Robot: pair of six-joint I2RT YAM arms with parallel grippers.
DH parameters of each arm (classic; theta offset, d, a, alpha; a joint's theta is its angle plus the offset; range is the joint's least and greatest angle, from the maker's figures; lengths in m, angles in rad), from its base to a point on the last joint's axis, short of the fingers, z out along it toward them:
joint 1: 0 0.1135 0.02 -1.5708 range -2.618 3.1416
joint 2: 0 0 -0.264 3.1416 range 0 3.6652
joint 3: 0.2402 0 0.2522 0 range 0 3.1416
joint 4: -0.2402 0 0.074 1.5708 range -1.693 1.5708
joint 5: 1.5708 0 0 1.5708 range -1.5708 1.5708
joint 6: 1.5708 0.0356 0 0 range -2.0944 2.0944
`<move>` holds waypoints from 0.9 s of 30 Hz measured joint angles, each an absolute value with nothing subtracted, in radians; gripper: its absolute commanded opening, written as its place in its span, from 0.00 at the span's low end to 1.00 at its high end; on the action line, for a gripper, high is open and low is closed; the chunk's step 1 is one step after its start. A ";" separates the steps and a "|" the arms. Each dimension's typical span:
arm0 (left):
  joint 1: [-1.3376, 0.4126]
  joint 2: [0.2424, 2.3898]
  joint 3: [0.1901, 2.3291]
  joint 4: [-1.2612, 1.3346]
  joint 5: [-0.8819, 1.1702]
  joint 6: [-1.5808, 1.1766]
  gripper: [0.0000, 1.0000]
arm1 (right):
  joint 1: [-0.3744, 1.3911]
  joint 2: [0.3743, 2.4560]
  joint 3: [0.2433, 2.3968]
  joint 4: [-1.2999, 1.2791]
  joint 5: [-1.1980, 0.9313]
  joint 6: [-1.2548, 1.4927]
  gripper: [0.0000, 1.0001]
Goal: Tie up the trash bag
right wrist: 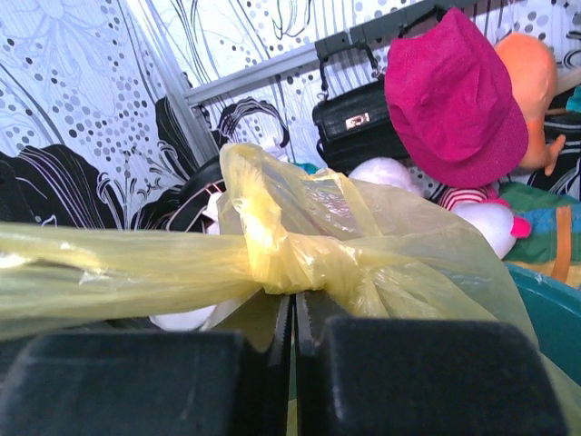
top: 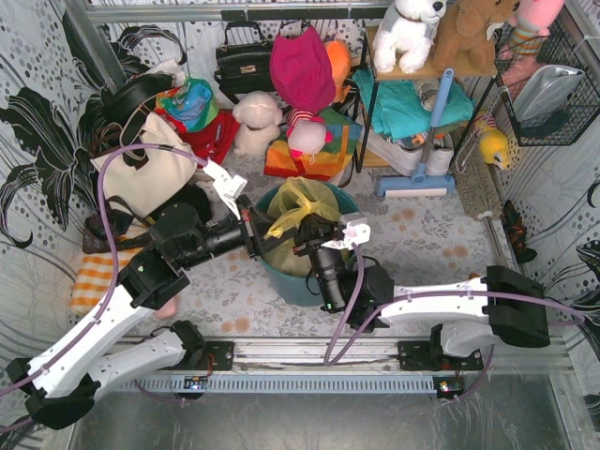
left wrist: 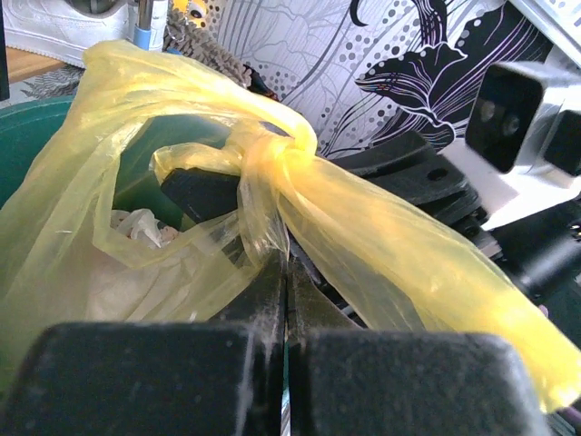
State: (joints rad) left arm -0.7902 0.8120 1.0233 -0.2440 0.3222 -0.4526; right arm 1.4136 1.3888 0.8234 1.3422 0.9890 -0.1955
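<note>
On the table between the two arms, a round teal bin (top: 281,281) stands with the trash bag (top: 302,204) inside it, and the top of the bag rises above the rim. From above, both arms reach in to the bin from opposite sides, the left one from the left and the right one from the right, and their tips come close together just under the gathered plastic. The left gripper (left wrist: 287,272) has its jaws pressed together, and a strip of the yellow plastic is pinched between them. The right gripper (right wrist: 293,313) is closed in the same way, with the thin film caught at its tips. Just above the fingers the two ends of the bag cross in a knot (right wrist: 281,254), and from it one band of plastic stretches away to the left in the right wrist view. Through the bag's wall some crumpled white paper (left wrist: 136,227) shows, lying inside. Behind the bin a cream tote bag (top: 150,169) leans at the left, a black handbag (top: 244,61) stands at the back wall, and a pink hat (top: 302,66) is near a white plush toy (top: 258,122).
</note>
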 measured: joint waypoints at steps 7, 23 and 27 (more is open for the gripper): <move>-0.790 0.799 1.063 -0.319 0.298 -0.439 0.15 | 1.414 1.458 0.807 1.527 0.944 -0.338 0.00; -0.790 0.800 1.269 -0.515 -0.092 -0.172 0.64 | 1.414 1.456 0.798 1.580 0.935 -0.376 0.00; -0.790 0.880 1.265 -0.488 -0.075 -0.109 0.65 | 1.414 1.448 0.797 1.580 0.935 -0.379 0.00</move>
State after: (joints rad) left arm -0.7902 0.8803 1.2652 -0.4877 -0.0753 -0.1089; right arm 1.4136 1.4483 0.7975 1.5799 0.9348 -0.3794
